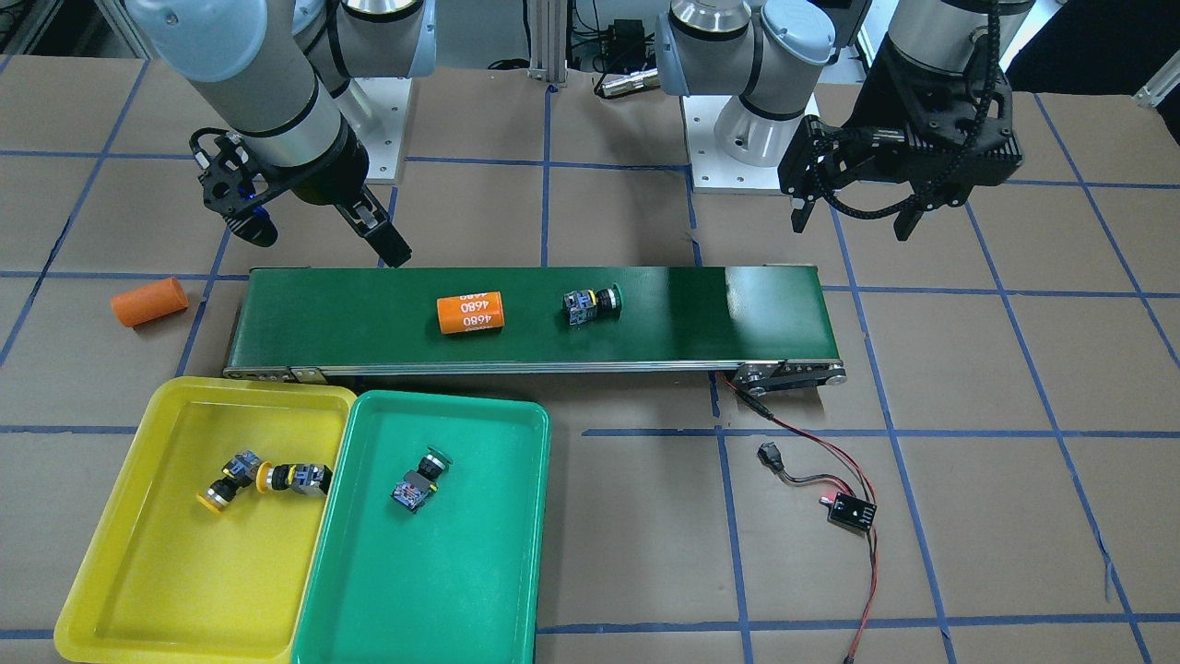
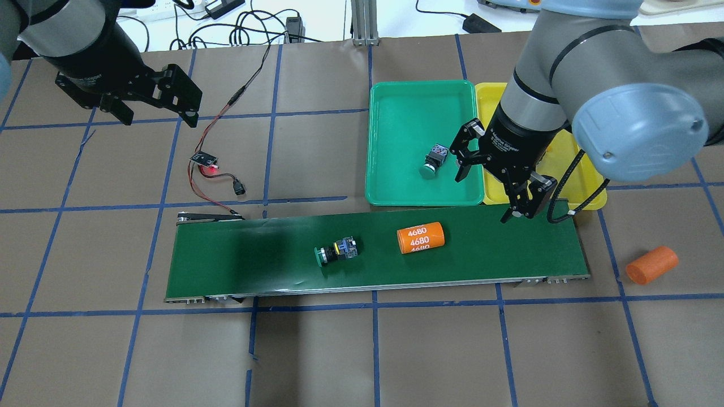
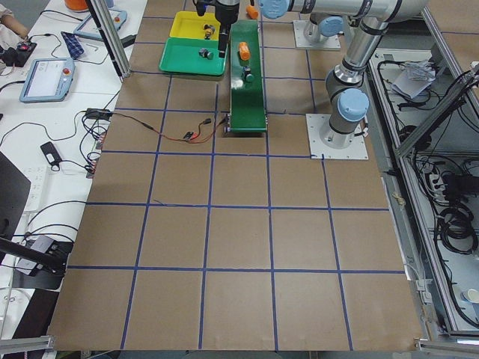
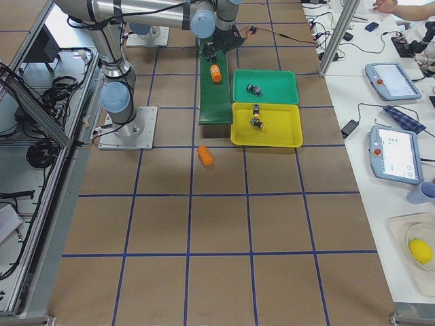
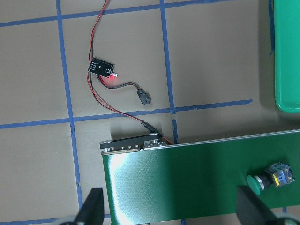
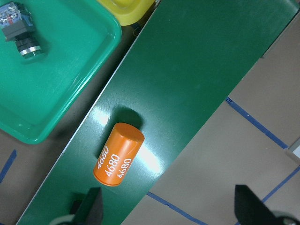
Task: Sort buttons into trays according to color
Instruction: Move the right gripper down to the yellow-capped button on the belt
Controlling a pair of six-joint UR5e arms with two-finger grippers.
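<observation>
Right claw (image 2: 483,195) hangs wide and empty over the belt (image 2: 237,260) beside the green tray (image 2: 407,124), with the orange cylinder in its wrist view; left claw (image 2: 160,116) wide, idle.

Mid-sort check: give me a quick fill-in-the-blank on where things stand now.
The yellow tray holds ___ yellow-capped buttons.
The unsorted green-capped button lies on the ___.
The orange cylinder beside it reads ___.
The left claw and right claw are both ___.
Missing: two; conveyor belt; 4680; open.
</observation>
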